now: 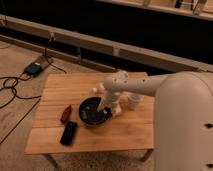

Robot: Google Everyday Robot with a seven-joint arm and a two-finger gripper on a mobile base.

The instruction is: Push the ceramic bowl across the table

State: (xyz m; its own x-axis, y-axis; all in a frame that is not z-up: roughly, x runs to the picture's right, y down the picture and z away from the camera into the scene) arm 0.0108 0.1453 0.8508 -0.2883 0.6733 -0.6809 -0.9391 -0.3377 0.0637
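The dark blue-black ceramic bowl (91, 112) sits near the middle of the wooden table (60, 90). My white arm reaches in from the right and bends down over the bowl. My gripper (106, 106) hangs at the bowl's right rim, touching or just inside it. The arm hides the bowl's right edge.
A flat black phone-like slab (69, 133) lies at the front left of the bowl. A small red and black object (65, 114) lies just left of the bowl. A small white cup (133, 101) stands right of the arm. Cables and a blue device (34, 68) lie on the floor at left.
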